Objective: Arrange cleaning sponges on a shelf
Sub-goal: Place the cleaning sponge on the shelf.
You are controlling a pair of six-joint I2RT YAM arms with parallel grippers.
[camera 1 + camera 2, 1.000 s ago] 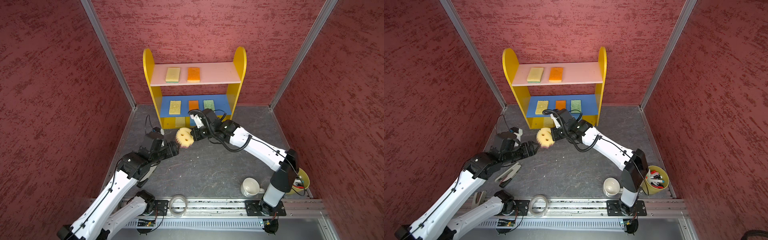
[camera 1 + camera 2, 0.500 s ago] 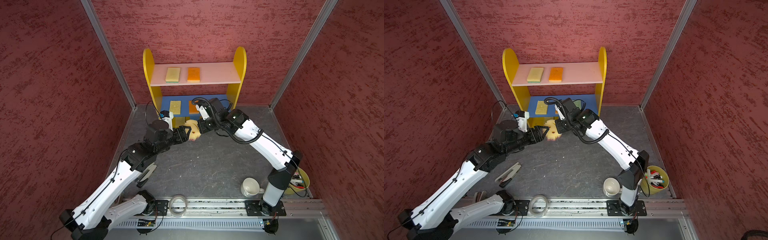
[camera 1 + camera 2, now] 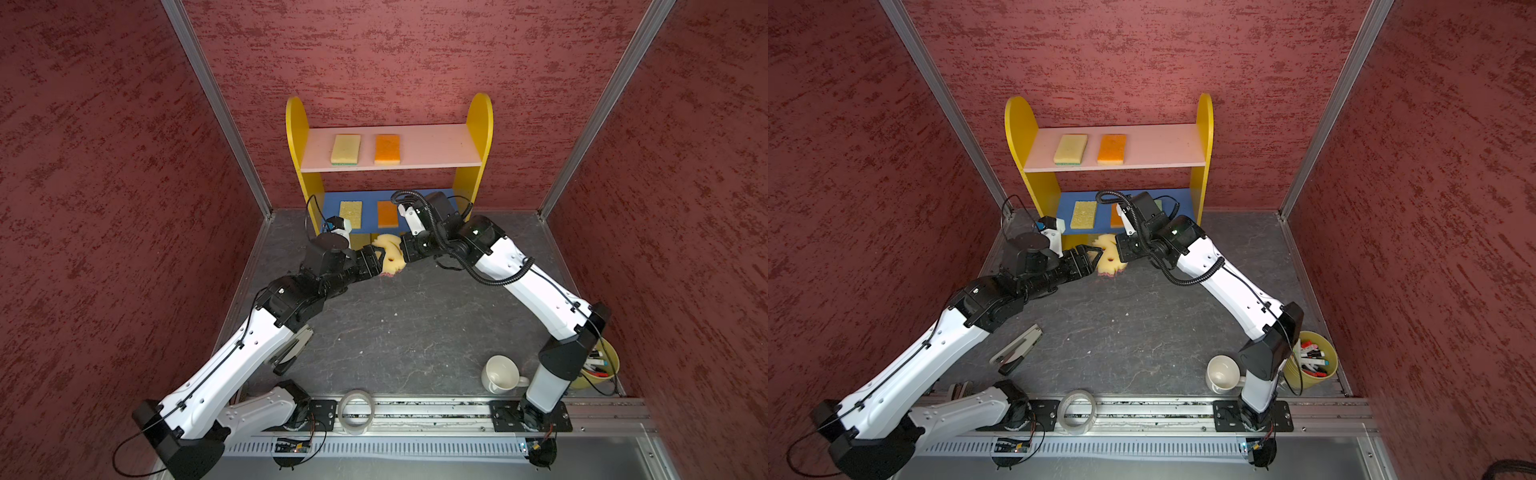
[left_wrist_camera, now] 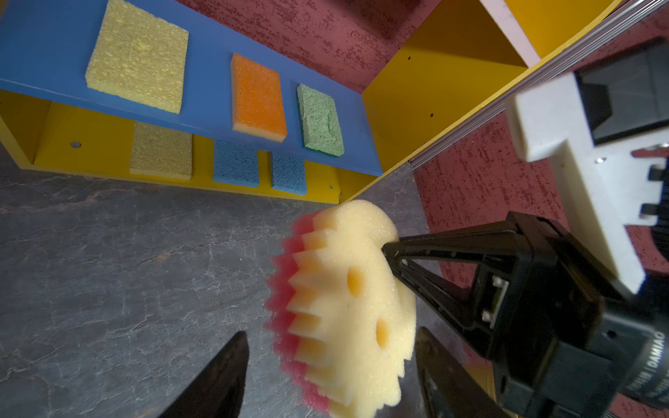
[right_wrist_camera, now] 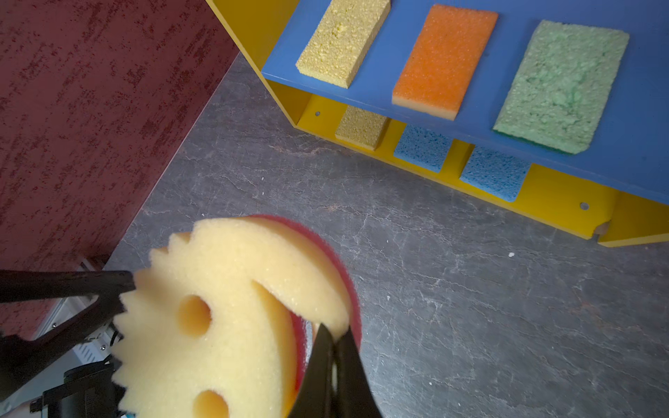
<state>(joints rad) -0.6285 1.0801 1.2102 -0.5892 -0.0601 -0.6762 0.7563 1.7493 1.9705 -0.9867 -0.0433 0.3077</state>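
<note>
The left gripper (image 4: 329, 333) has come up around the smiley sponge (image 3: 390, 253), fingers apart but narrowing. The right gripper (image 5: 335, 336) stays pinched on its rim — likely a handover before the shelf (image 3: 480, 124).

Lab cell: red walls (image 3: 415, 54), mounting rail (image 3: 428, 411)

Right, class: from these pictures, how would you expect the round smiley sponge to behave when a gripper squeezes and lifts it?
Probably soft: the smiley sponge bends where the right gripper pinches its rim. Likely light: that one small pinch seems to hold it up. Probably not slippery, given its porous foam surface.
</note>
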